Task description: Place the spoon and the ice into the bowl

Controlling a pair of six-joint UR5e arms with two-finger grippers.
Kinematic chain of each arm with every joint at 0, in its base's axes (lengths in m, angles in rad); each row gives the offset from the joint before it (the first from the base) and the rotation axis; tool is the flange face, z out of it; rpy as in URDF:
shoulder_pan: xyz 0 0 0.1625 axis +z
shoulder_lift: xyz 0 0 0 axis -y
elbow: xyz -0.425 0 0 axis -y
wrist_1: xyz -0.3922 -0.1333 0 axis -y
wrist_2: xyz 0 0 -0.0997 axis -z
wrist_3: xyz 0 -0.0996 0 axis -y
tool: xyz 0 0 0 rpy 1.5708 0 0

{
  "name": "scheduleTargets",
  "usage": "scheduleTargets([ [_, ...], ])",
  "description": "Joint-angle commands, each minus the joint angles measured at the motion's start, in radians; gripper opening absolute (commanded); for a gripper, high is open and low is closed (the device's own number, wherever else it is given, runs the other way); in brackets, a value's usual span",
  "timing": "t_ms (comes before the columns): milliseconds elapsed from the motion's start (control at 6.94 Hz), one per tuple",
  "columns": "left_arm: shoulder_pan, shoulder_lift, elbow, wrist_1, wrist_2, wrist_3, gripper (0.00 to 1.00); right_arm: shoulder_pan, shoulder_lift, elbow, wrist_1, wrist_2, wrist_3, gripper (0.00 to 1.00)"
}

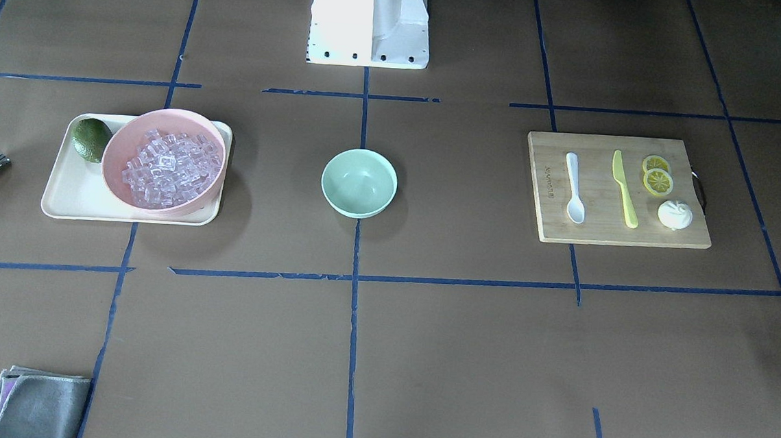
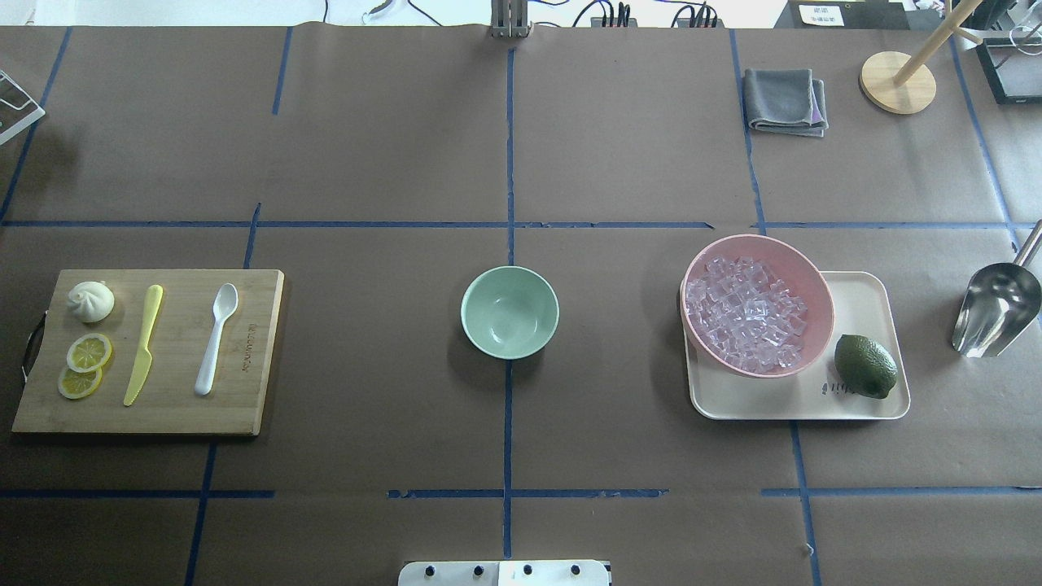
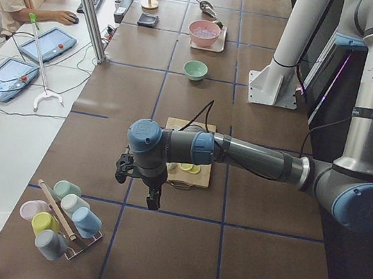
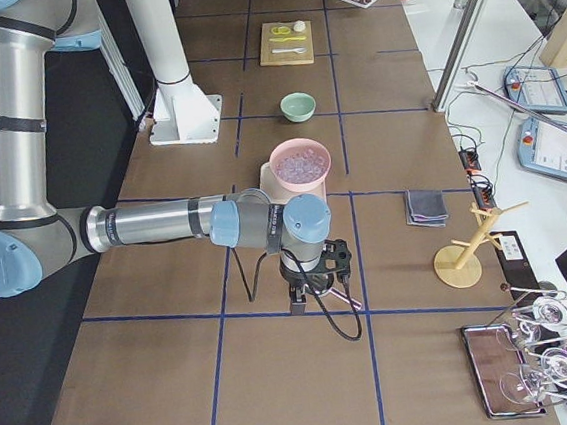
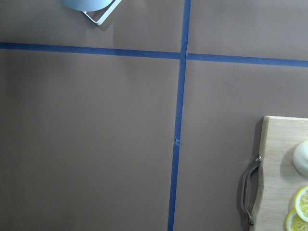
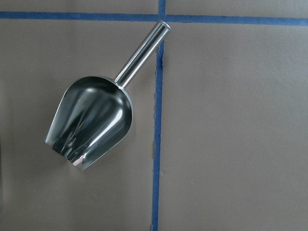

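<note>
You are seeing one spoon [image 2: 216, 338], one green bowl [image 2: 510, 313] and many ice cubes [image 2: 745, 313] filling one pink bowl [image 2: 819, 304]. Left hand [image 3: 153, 200], right hand [image 4: 298, 299]: spread or not, you cannot tell.

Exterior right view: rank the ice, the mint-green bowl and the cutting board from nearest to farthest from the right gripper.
From the right gripper:
1. Ice, piled in the pink bowl just beyond the gripper.
2. Mint-green bowl, farther along, near the middle.
3. Cutting board, at the far end.
</note>
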Motion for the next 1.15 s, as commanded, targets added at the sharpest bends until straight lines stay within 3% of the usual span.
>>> scheduleTargets([
  [0,0.002,0.005,-0.024,0.005,0.001,-0.003,1.0,0.0,-0.001,0.0,0.0,0.002,0.0,0.99],
  [864,0.015,0.057,-0.076,-0.008,-0.023,-0.011,1.0,0.0,-0.007,0.009,0.002,0.01,0.005,1.0],
  [1008,0.078,0.056,-0.084,-0.021,-0.081,-0.012,1.0,0.0,-0.009,0.006,0.003,0.017,0.005,1.0],
])
